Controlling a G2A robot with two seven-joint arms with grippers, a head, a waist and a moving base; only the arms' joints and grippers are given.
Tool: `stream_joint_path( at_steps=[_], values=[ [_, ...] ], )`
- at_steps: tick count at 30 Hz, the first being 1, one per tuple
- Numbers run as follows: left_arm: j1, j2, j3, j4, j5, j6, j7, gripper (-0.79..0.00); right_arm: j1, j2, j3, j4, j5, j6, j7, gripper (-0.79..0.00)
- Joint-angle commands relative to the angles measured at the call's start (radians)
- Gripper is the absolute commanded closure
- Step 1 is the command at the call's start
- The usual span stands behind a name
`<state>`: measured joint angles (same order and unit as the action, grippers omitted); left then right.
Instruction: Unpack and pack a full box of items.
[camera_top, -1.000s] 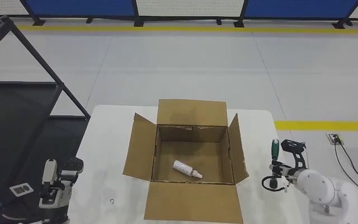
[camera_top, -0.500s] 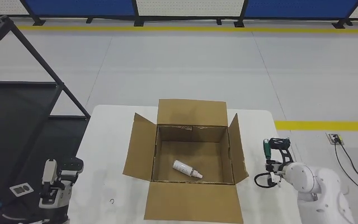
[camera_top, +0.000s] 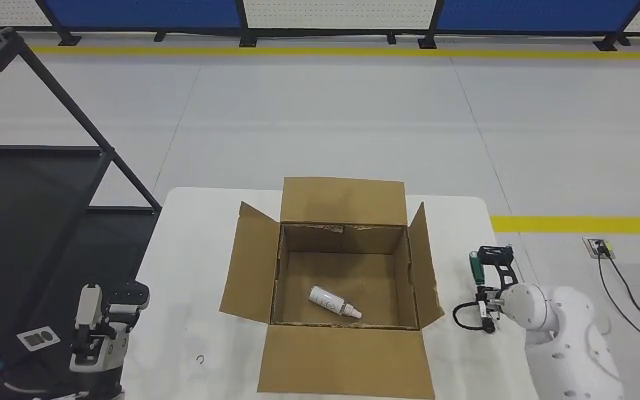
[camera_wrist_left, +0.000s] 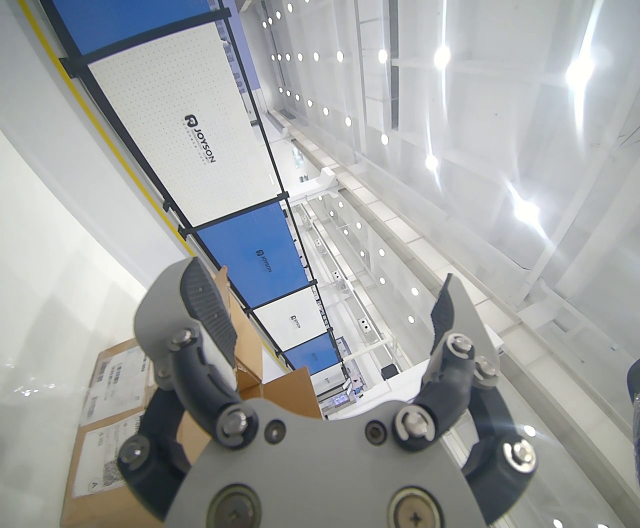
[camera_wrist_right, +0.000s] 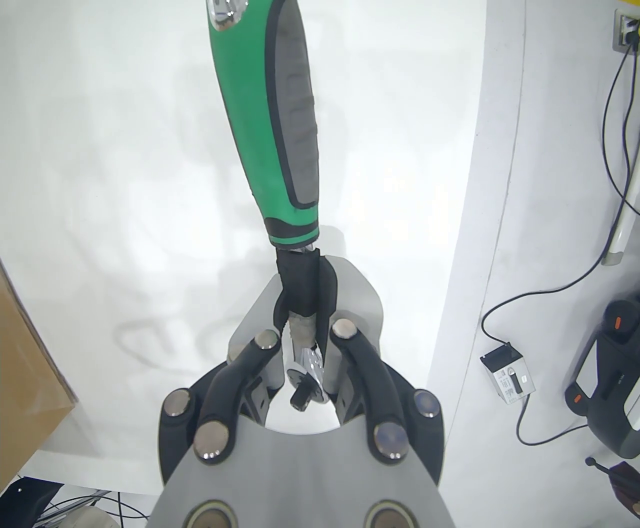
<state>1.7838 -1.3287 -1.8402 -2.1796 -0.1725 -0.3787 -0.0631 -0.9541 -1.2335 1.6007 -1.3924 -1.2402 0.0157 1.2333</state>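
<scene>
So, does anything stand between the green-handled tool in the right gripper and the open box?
Only the raised right flap of the box, between the tool and the opening. Nothing else visible does.

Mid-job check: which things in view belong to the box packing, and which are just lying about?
Job: open cardboard box; white bottle lying inside it; green-handled tool, held by the right gripper beside the box.
Lying about: small dark object on the table; power adapter with its cable on the floor.
</scene>
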Motion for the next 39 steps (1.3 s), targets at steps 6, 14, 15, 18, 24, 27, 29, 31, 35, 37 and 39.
stream_joint_path(
  at_steps=[6, 14, 15, 18, 24, 27, 29, 31, 35, 37, 39],
  values=[
    [0.000, 0.000, 0.000, 0.000, 0.000, 0.000, 0.000, -0.785, 0.011, 0.006, 0.001, 0.030, 0.014, -0.005, -0.005, -0.058],
    [0.000, 0.000, 0.000, 0.000, 0.000, 0.000, 0.000, -0.785, 0.012, 0.013, 0.002, 0.031, 0.025, -0.005, -0.004, -0.240],
    [0.000, 0.000, 0.000, 0.000, 0.000, 0.000, 0.000, -0.785, 0.010, 0.014, 0.004, 0.027, 0.027, -0.005, -0.003, -0.262],
    [0.000, 0.000, 0.000, 0.000, 0.000, 0.000, 0.000, -0.785, 0.001, 0.017, 0.010, 0.008, 0.031, -0.005, 0.000, -0.311],
    [0.000, 0.000, 0.000, 0.000, 0.000, 0.000, 0.000, -0.785, -0.064, 0.023, 0.065, -0.153, 0.123, 0.007, -0.038, -0.323],
    [0.000, 0.000, 0.000, 0.000, 0.000, 0.000, 0.000, -0.785, -0.131, 0.024, 0.107, -0.307, 0.212, 0.013, -0.064, -0.351],
    [0.000, 0.000, 0.000, 0.000, 0.000, 0.000, 0.000, -0.785, -0.180, 0.024, 0.133, -0.412, 0.275, 0.010, -0.083, -0.363],
    [0.000, 0.000, 0.000, 0.000, 0.000, 0.000, 0.000, -0.785, -0.222, 0.024, 0.156, -0.510, 0.338, -0.002, -0.103, -0.372],
    [0.000, 0.000, 0.000, 0.000, 0.000, 0.000, 0.000, -0.785, -0.282, 0.025, 0.168, -0.668, 0.419, -0.020, -0.117, -0.379],
    [0.000, 0.000, 0.000, 0.000, 0.000, 0.000, 0.000, -0.785, -0.303, 0.026, 0.167, -0.732, 0.447, -0.022, -0.132, -0.388],
    [0.000, 0.000, 0.000, 0.000, 0.000, 0.000, 0.000, -0.785, -0.325, 0.027, 0.160, -0.794, 0.473, -0.035, -0.152, -0.391]
  ],
)
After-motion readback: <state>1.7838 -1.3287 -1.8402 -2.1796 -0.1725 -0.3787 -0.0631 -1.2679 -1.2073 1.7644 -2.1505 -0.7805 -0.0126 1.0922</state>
